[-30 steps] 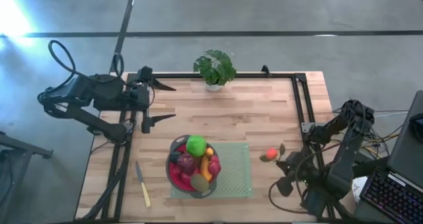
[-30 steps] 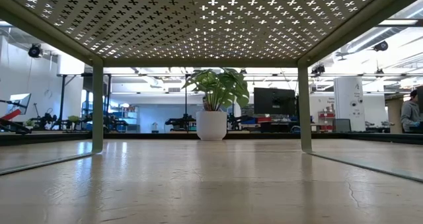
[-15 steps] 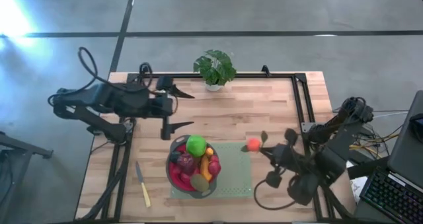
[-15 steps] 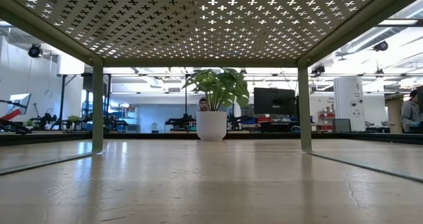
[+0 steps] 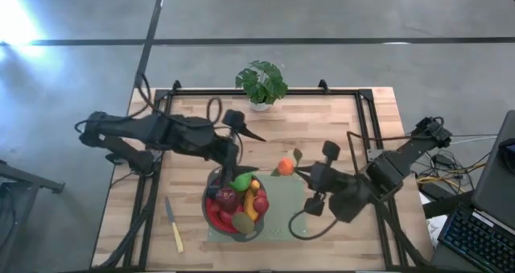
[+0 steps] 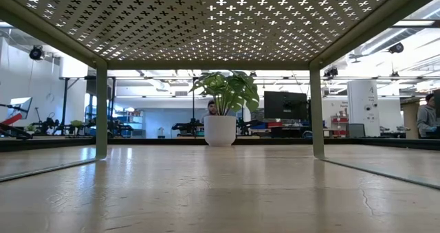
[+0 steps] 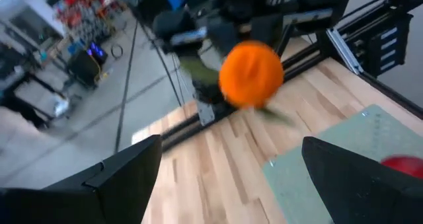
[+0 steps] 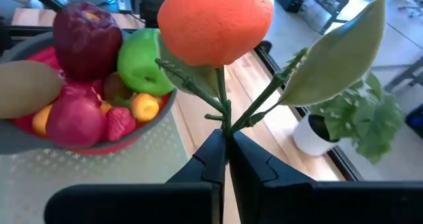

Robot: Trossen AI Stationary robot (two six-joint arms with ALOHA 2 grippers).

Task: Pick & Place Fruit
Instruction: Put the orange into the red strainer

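On the high view, find the left pincer (image 5: 240, 152) at the 12 o'clock edge of the bowl (image 5: 216, 219), its fingers spread wide and gripping nothing. The bowl sits on the green mat (image 5: 288, 217) near the counter (image 5: 322, 128) centre and carries the piled fruit (image 5: 238, 199): green ball, red apple, dark-red lump, kiwi and small orange pieces.

Move right to the orange fruit (image 5: 285, 167). It hangs above the counter at 2 o'clock from the bowl, just beyond the bowl rim. The right pincer (image 5: 304, 171) sits at 3 o'clock from it, fingers clamped on its green stem (image 8: 225, 108). The stem's long axis runs roughly 9 to 3 o'clock, fruit end toward the bowl, with a leaf (image 8: 337, 52) branching off beside it. The left pincer lies at 10 o'clock from the fruit.
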